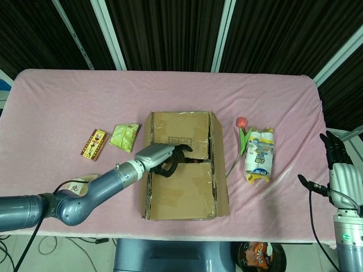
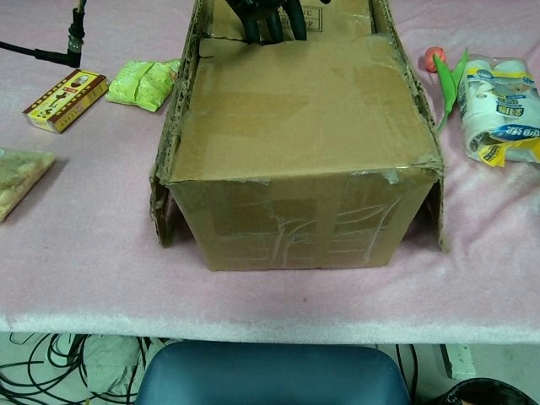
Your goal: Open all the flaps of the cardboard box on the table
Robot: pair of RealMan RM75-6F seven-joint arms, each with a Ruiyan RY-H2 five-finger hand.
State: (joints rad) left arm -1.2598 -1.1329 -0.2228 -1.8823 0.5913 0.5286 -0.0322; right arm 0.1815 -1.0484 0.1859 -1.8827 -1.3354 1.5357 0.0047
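Near the left edge of the pink table (image 1: 68,96), close to the front, a pale snack bag (image 2: 18,179) lies flat. A little further back is a small yellow and red box (image 1: 94,144), and just beside it, to the right, is a crumpled green packet (image 1: 125,136). A thin black cable (image 2: 51,52) hangs over the table near that small box in the chest view. The cardboard box (image 1: 182,165) sits in the middle of the table, near the front edge. Its two long side flaps hang open down its left and right sides, and its two top flaps lie flat across it. The left hand (image 1: 164,157) reaches in from the left over the box top. Its dark fingers (image 2: 268,18) curl down at the crack between the two flat flaps. I cannot tell if they really grip a flap edge or only touch it. To the right of the box lies a fake tulip (image 1: 241,136) with a red bud and a green stem. Just beside it is a pack of tissue rolls (image 1: 260,154). The right hand (image 1: 339,170) is held up past the right edge of the table, with its fingers straight and apart, holding nothing.
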